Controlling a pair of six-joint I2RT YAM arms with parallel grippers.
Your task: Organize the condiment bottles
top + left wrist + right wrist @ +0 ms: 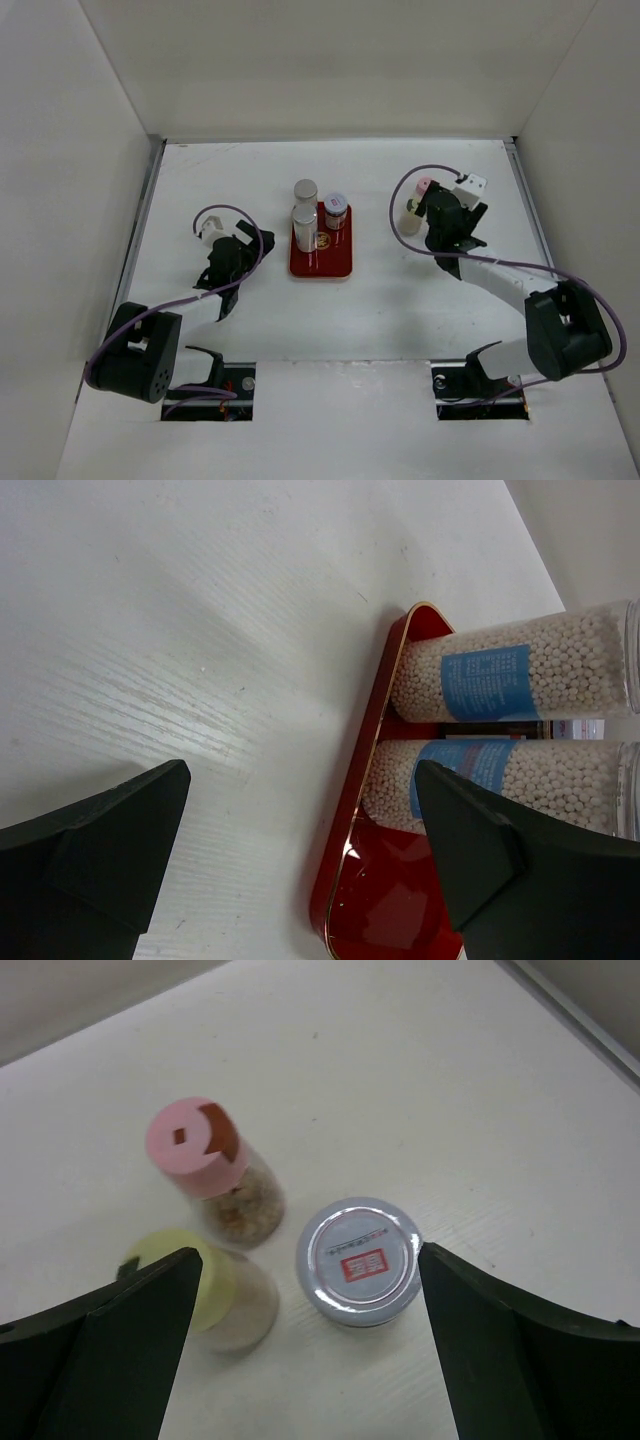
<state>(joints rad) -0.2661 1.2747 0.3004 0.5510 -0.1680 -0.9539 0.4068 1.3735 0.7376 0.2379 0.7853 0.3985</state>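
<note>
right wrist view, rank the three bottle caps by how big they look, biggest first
1. red-marked white cap
2. pink cap and yellow cap look alike; a finger hides part of the yellow one

On the flat red rectangular tray (322, 266) mid-table stand a rear silver-capped bottle (305, 190), a front silver-capped bottle (303, 216) and, to their right, a blue-white-capped jar (336, 208). A pink-capped bottle (197, 1147), a yellow-capped bottle (190, 1280) and a red-marked white-capped jar (360, 1260) cluster toward the white table's (200, 180) right edge.

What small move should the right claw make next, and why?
Probably lower the open right claw straight onto the red-marked white jar and shut it: the jar stands upright almost between its fingers, not yet on the red tray.
</note>
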